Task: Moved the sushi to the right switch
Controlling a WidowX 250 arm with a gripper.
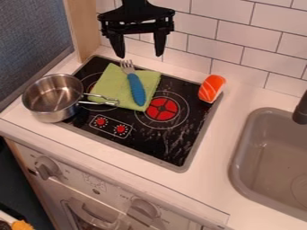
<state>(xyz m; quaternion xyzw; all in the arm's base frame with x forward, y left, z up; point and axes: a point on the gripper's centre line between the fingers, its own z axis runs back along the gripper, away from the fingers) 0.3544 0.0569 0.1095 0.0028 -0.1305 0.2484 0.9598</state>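
High at the top of the view, the black gripper (141, 50) hangs open above the back edge of the stove, its two fingers spread with nothing between them. The orange-and-white sushi (212, 88) lies at the back right corner of the black stove top, to the right of the gripper and lower in the view. Two red switches sit at the stove's front left: the left switch (101, 121) and the right switch (120, 129).
A metal pot (53, 97) stands at the stove's left edge, its handle pointing right. A blue-handled fork (137, 89) lies on a green cloth (107, 85). The grey sink (239, 167) is at the right, with a black faucet (301, 110). A tiled wall (234, 36) rises behind.
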